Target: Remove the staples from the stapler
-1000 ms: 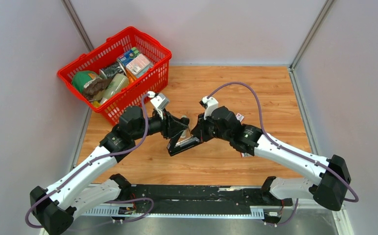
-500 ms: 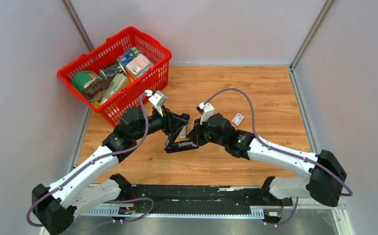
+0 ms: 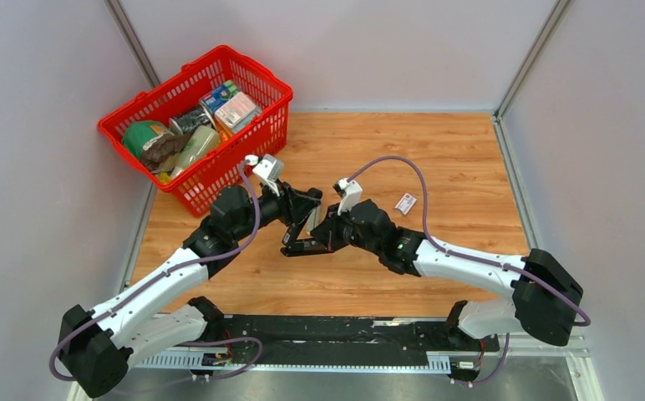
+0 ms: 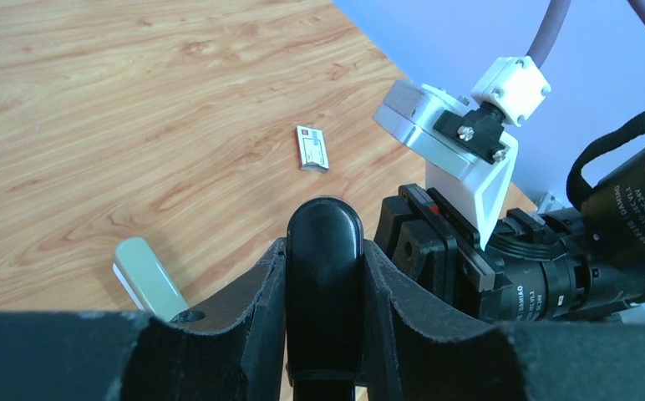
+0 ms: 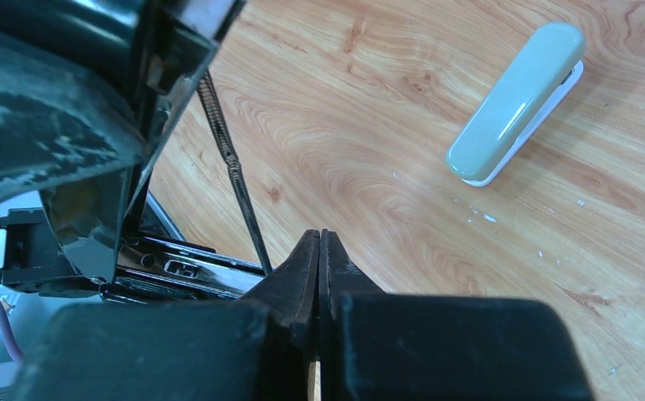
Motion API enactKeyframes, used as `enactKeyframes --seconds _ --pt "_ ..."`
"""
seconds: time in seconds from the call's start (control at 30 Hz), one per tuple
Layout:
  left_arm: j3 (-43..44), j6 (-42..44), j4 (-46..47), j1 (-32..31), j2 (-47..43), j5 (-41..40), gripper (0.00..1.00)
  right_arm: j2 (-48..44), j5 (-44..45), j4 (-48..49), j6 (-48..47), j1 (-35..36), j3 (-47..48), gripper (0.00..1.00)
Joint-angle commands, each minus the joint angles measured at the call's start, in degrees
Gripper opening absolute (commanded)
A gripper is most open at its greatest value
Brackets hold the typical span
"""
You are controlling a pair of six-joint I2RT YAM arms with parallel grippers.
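The black stapler (image 3: 305, 245) hangs open over the middle of the table. My left gripper (image 3: 302, 219) is shut on it, and in the left wrist view its rounded end (image 4: 325, 238) stands between the two fingers (image 4: 256, 292). The right wrist view shows the hinged top arm (image 5: 93, 125), a thin spring (image 5: 229, 163) and the lower rail (image 5: 185, 271). My right gripper (image 5: 319, 238) is shut with nothing in it, its tips just beside the rail. No staples show.
A grey-beige oblong bar (image 5: 515, 100) lies on the wood beyond the grippers. A small white-and-red box (image 3: 405, 203) lies to the right. A red basket (image 3: 244, 142) full of goods stands at the back left.
The right arm has swung left and down, bringing its shut gripper up against the open stapler. The left gripper has shifted slightly toward the back with the stapler.
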Motion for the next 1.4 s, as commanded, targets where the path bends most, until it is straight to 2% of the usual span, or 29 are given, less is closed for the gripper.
enactKeyframes --seconds 0.0,0.37,0.77,1.2,1.37 --pt "1.8 0.7 13.0 -0.2 -0.5 -5.6 0.00 0.1 -1.9 2.5 2.3 1.4 -2.1 0.00" --pt "1.6 6.9 16.4 -5.5 0.8 -16.5 0.00 -1.5 -2.8 6.3 5.1 1.8 -5.4 0.00" --pt "1.7 8.6 22.2 -8.4 6.3 -19.2 0.00 -3.7 -0.6 9.3 4.8 1.9 -7.8 0.00" --pt "1.9 9.3 17.8 -9.1 1.7 -20.0 0.00 -14.8 12.6 -5.7 -3.7 1.9 -5.7 0.00" --pt "3.3 7.9 16.2 -9.3 1.1 -18.5 0.00 -13.7 17.1 -6.2 -7.9 1.2 -3.9 0.00"
